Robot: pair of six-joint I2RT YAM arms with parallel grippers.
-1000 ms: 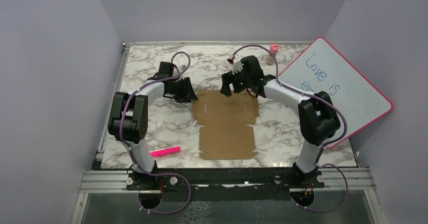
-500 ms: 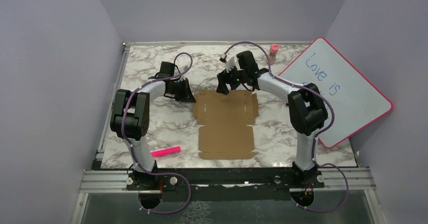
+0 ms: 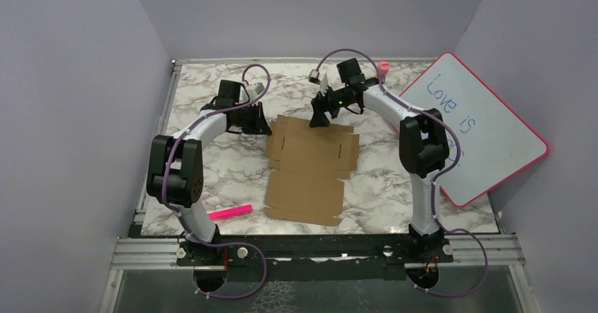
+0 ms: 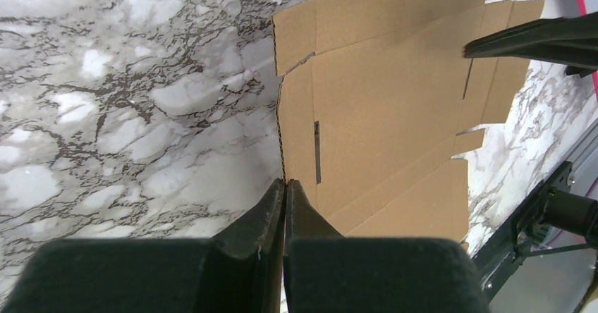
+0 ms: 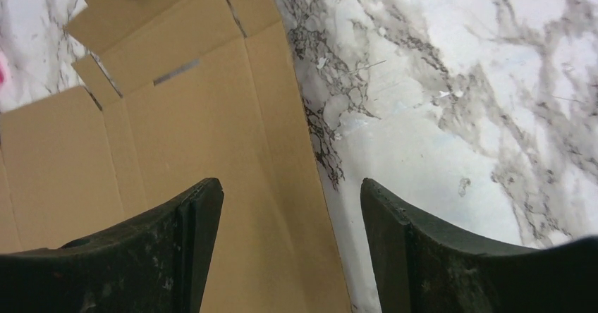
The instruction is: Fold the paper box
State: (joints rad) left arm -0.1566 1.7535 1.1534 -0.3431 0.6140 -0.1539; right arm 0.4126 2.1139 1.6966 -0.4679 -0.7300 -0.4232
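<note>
The unfolded box, a flat sheet of plain brown corrugated cardboard, lay at the centre of the table. Notched flaps, tabs and thin slits broke its die-cut outline. At the box's 10 o'clock corner we saw the left gripper clenched on the fluted edge, its black fingers pressed together with the card between them. At 12 o'clock the right gripper hung with its jaws spread wide and grasped nothing. One matte black finger sat over cardboard, the other over bare tabletop.

We could not tell whether the pinched edge was lifted off the surface. A pink-framed whiteboard leaned at 3 o'clock. Only "Love is" could be read, as the right arm cut off the line below. A small pink-capped item at 1 o'clock stood mostly hidden behind that arm. A pink marker lay at 7 o'clock.

The tabletop was glossy white marble pattern with grey veins. Smooth lavender walls closed it in on three sides, and a metal rail ran along 6 o'clock.
</note>
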